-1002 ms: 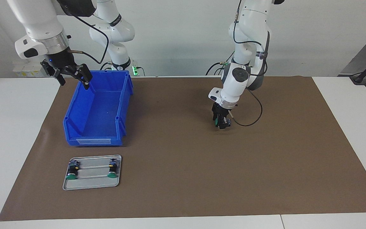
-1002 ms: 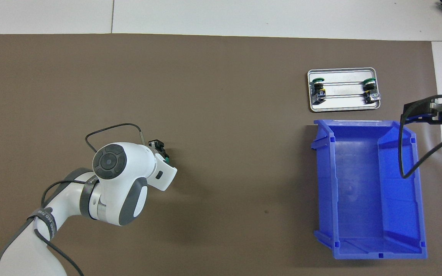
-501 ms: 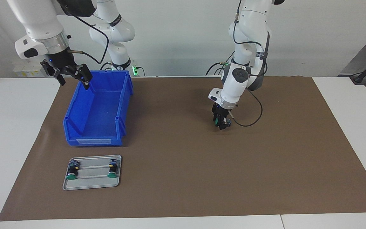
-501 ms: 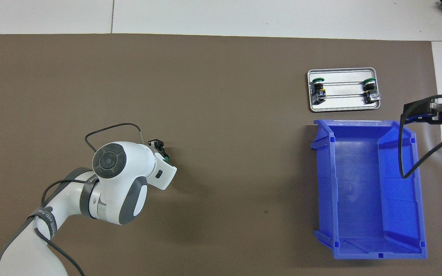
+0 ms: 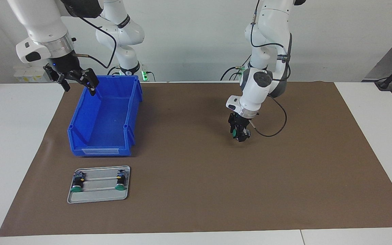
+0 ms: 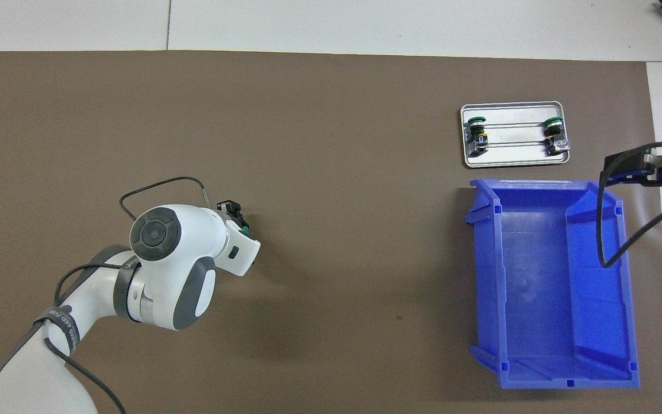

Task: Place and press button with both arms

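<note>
White table [image 5: 19,143] under even, diffuse light, brown mat [image 5: 199,177] covering most of top. Plain pale wall [image 5: 189,37] along 12 o'clock edge in facing view. Grey slanted panel [image 5: 391,58] at 2 o'clock. Small green light [image 5: 144,74] at wall base.

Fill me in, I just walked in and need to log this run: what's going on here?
The left gripper is shut on a green-capped button, low over the brown mat toward the left arm's end of the table. The right gripper waits, open, raised over the rim of the empty blue bin. Two more buttons lie in the metal tray, farther from the robots than the bin. Nothing is pressed yet.
</note>
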You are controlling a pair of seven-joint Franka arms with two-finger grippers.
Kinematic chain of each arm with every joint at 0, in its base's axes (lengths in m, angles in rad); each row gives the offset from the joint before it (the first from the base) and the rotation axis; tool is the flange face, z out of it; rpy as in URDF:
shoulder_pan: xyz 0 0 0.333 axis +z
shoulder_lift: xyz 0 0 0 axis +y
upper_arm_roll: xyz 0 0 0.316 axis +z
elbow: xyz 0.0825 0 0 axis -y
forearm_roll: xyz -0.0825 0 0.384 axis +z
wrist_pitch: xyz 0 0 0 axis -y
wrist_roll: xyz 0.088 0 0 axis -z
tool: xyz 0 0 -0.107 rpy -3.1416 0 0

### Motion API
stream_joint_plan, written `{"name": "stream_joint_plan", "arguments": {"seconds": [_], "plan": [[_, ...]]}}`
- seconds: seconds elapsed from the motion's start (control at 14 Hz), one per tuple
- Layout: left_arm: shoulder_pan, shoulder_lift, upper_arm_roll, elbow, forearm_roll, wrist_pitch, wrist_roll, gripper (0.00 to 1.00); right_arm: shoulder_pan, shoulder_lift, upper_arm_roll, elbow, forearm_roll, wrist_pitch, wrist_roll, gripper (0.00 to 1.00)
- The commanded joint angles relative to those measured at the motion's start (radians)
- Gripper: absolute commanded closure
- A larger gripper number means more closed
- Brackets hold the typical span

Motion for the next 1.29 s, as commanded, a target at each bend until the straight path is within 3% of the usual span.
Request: {"name": "stream_joint_plan", "arguments": {"seconds": [0.0,0.14,0.36,0.5,0.64,0.93,1.22], "plan": [[0.028,0.009,-0.005,0.024,-0.019,-0.026,-0.011,1.0,-0.012,-0.027,0.01,-0.032,0.017,0.017,-0.014,0.0],[0.046,0.007,-0.005,0.042,-0.063,-0.058,-0.005,1.0,-0.012,-0.027,0.011,-0.032,0.017,0.017,-0.014,0.0],[0.112,0.013,-0.006,0.146,-0.103,-0.246,0.012,1.0,-0.012,-0.027,0.01,-0.03,0.017,0.017,-0.014,0.0],[0.158,0.013,-0.008,0.18,-0.181,-0.303,0.061,1.0,-0.012,-0.027,0.01,-0.032,0.017,0.017,-0.014,0.0],[0.205,0.007,-0.005,0.177,-0.334,-0.348,0.189,1.0,-0.012,-0.027,0.011,-0.032,0.017,0.017,-0.014,0.0],[0.308,-0.011,-0.006,0.156,-0.508,-0.437,0.378,1.0,-0.012,-0.027,0.011,-0.032,0.017,0.017,-0.014,0.0],[0.38,-0.062,-0.006,0.044,-0.771,-0.435,0.617,1.0,-0.012,-0.027,0.011,-0.032,0.017,0.017,-0.014,0.0]]}}
